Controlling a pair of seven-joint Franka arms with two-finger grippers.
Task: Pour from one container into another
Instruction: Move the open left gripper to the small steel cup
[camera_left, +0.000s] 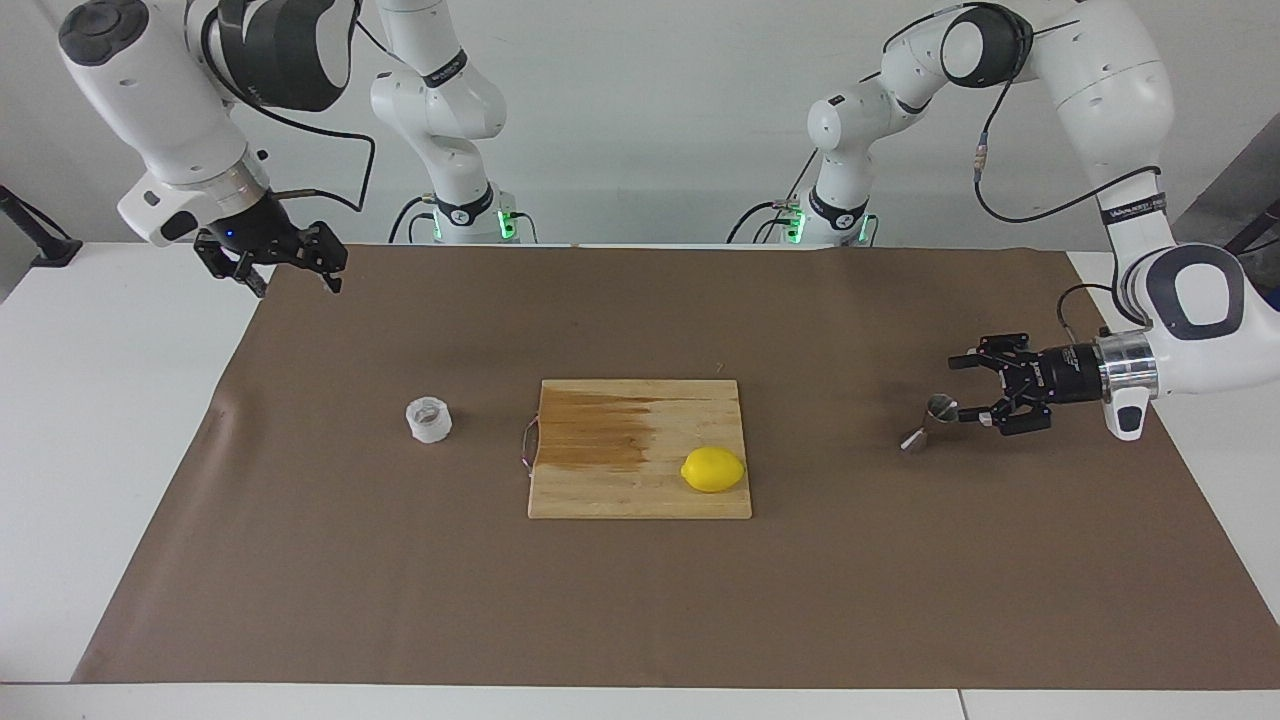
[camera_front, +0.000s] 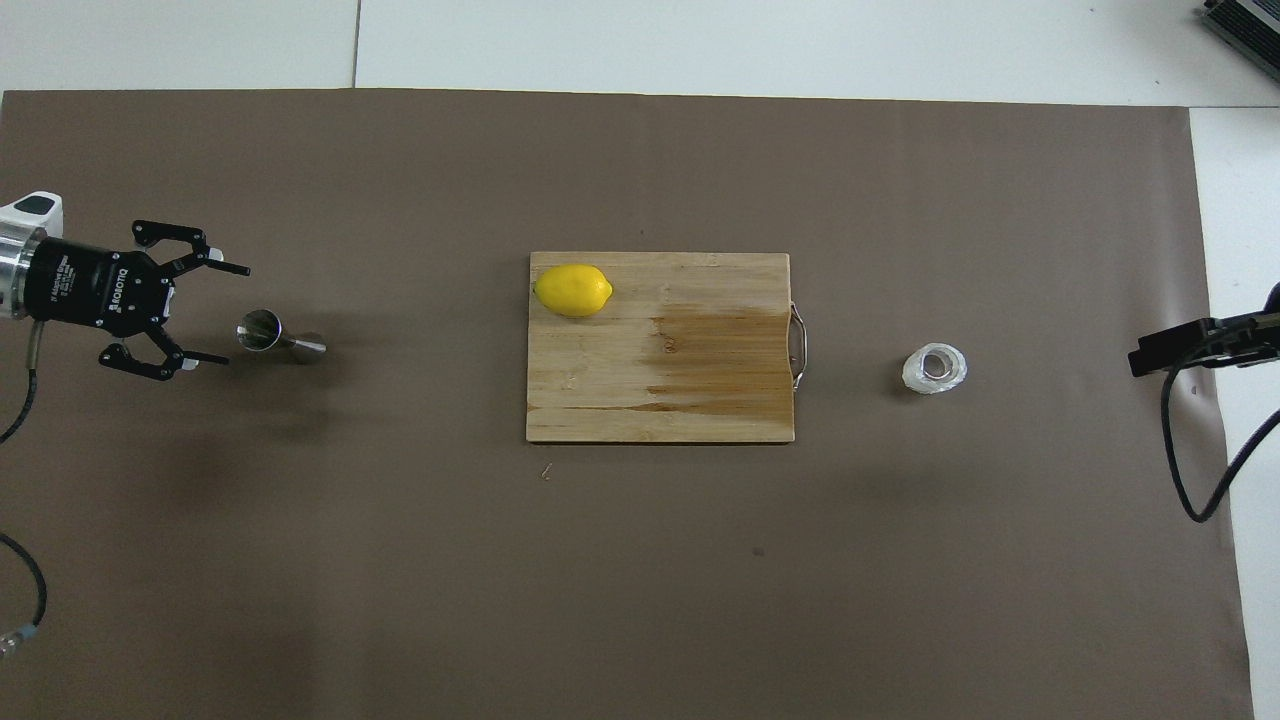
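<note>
Overhead view: two grippers, one plastic cup, one steel jigger, one lemon, one cutting board on a brown mat. The left gripper (camera_left: 960, 388) lies level just beside the jigger (camera_left: 929, 422), at the left arm's end, fingers spread wide and holding nothing. The cup (camera_left: 428, 419) stands toward the right arm's end, beside the board (camera_left: 600, 480). The lemon (camera_left: 713, 469) sits on the board's corner. The right gripper (camera_left: 290, 278) waits over the mat's (camera_left: 640, 600) edge, open and empty.
</note>
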